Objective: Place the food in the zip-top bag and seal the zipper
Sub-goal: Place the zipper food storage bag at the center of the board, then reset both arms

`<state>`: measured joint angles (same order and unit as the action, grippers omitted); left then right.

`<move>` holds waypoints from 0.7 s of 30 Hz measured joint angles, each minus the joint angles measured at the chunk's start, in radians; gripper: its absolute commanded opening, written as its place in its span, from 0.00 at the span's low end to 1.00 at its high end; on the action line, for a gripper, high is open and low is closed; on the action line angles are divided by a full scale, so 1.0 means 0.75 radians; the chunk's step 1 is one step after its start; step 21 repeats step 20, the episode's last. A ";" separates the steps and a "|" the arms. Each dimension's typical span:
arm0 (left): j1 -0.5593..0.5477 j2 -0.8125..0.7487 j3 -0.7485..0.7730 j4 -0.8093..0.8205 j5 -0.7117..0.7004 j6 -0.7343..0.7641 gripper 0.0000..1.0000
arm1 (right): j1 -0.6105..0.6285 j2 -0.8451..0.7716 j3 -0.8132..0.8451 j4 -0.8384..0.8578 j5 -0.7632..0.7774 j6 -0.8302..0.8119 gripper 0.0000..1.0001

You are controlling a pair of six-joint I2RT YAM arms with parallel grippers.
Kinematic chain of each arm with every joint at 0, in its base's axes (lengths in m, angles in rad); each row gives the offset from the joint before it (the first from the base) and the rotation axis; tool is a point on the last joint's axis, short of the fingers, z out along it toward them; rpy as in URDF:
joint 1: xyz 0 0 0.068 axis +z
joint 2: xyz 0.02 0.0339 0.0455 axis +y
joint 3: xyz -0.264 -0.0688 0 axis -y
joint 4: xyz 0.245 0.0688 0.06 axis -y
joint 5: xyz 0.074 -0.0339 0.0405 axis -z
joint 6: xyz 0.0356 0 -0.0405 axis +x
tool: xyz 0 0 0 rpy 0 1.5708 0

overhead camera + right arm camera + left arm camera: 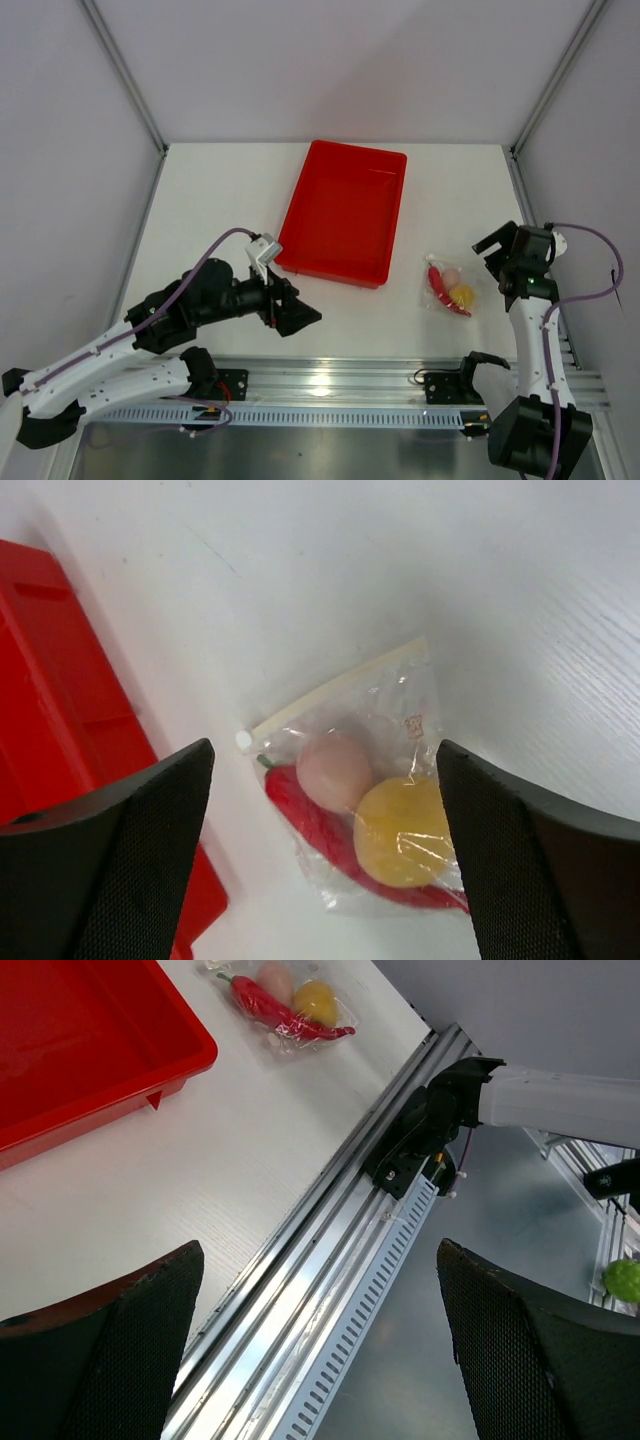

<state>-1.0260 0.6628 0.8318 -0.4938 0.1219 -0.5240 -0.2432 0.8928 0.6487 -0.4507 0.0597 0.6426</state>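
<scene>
We are poising the left gripper (300, 312) at the red tray's (340, 215) near corner and the right gripper (492, 266) over the one zip-top bag (449, 287) beside that tray, both jaws apart. The bag is holding one yellow fruit (403, 830), one ball (335, 770) and one chili (320, 830).

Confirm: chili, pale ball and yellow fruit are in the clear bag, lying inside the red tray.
Wrong: the clear bag lies on the table beside the red tray, not inside it; the top external view shows this. The rest holds.
</scene>
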 measured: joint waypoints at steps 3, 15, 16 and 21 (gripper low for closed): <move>0.000 0.004 -0.001 0.008 0.008 -0.004 1.00 | 0.037 -0.010 0.133 -0.087 0.054 -0.024 0.99; 0.000 0.028 -0.002 -0.012 -0.021 -0.046 0.99 | 0.598 -0.140 0.287 -0.368 0.163 0.024 0.99; 0.000 0.034 -0.003 -0.014 -0.022 -0.050 1.00 | 0.646 -0.156 0.287 -0.392 0.173 0.036 0.99; 0.000 0.041 -0.022 -0.011 -0.024 -0.075 0.99 | 0.813 -0.266 0.269 -0.447 0.250 0.090 0.99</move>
